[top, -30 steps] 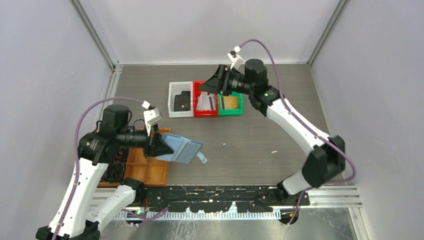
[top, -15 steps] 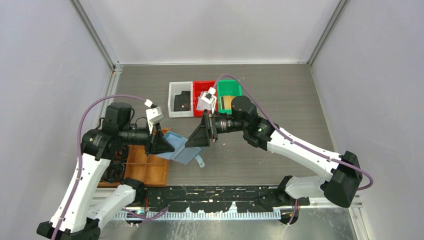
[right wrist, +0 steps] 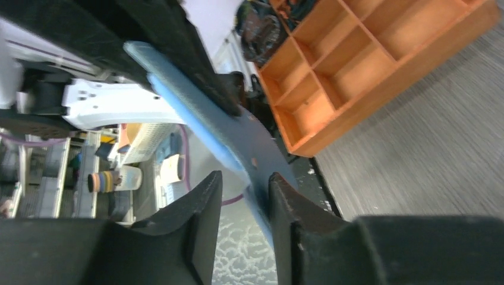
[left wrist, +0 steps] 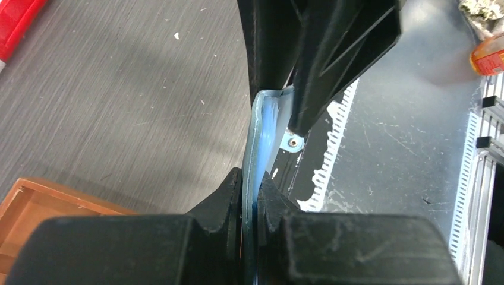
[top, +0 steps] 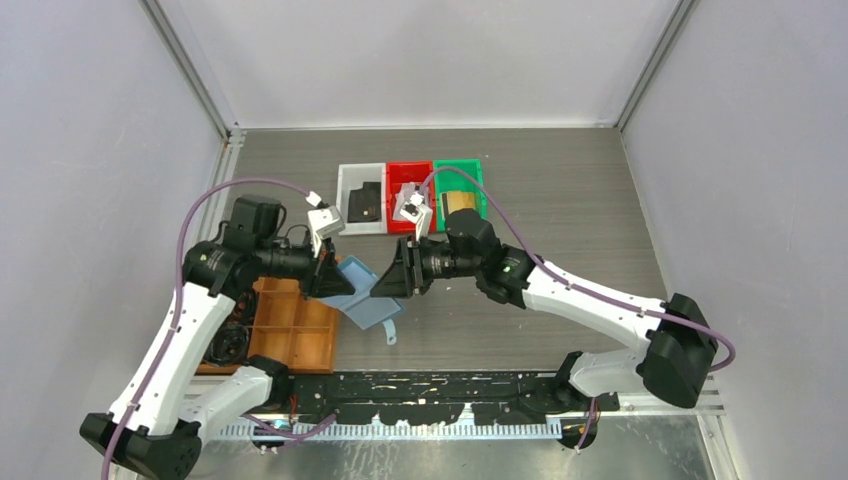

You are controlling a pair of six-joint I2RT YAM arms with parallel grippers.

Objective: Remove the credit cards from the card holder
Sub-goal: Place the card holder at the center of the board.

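Your left gripper (left wrist: 250, 187) has its jaws pressed tight on the near edge of the card holder (top: 365, 298) and holds it up off the table, just right of the orange-brown tray (top: 300, 330). Your right gripper (right wrist: 243, 184) straddles the opposite edge with its jaws spread: one finger is against the blue panel and the other stands clear of it. Expect a light, floppy thing, because the soft wall bows between the two grips in the left wrist view (its little tab dangles free below). Pinch only that outer flap and it will probably fold instead of opening. Any card inside should be stiff and slick, so take one by its exposed short edge. I can't see one from here. Some credit cards (top: 461, 204) already lie in the coloured bins (top: 345, 185) further back.
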